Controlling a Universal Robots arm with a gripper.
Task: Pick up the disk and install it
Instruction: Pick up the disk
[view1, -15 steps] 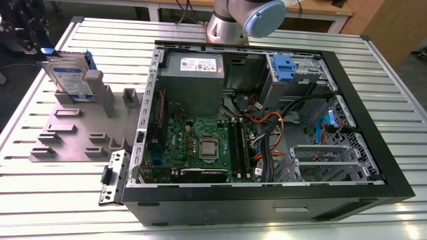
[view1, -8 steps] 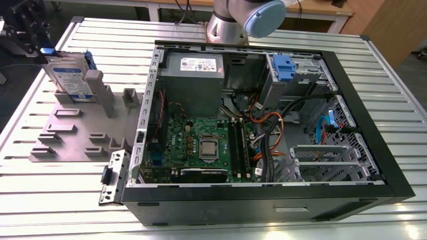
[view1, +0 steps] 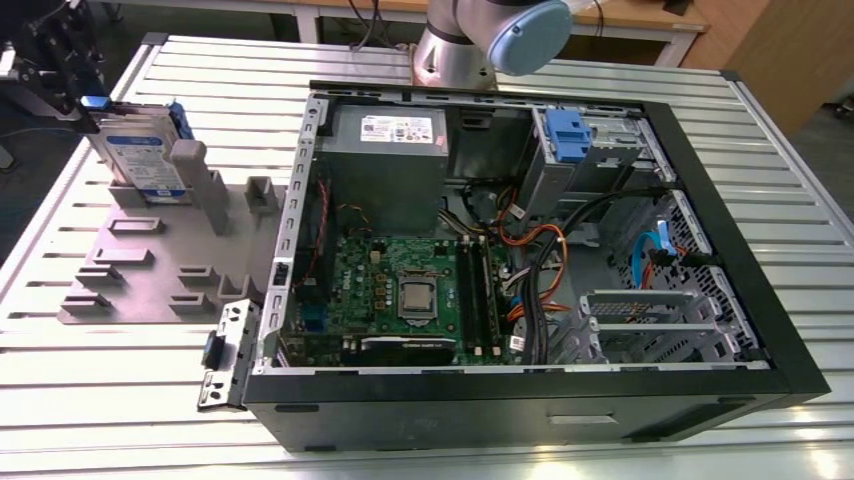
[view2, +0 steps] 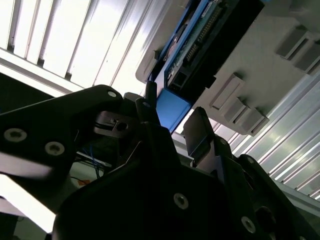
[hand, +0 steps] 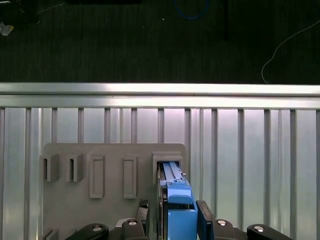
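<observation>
Ribbed silver metal surface (view1: 80, 400) is carrying an open black desktop computer case (view1: 534, 415) and, to the exterior view's left of it, a grey plastic slotted holder (view1: 147, 270). The disk (view1: 142, 155), a flat silver hard drive in a bright blue carrier bracket, is standing on edge in that holder. The black tool (hand: 173, 206) is hanging at the disk's top end, its fingers (hand: 203, 220) standing apart and straddling the blue bracket, with a slim gap showing on one side in the first wrist view.
</observation>
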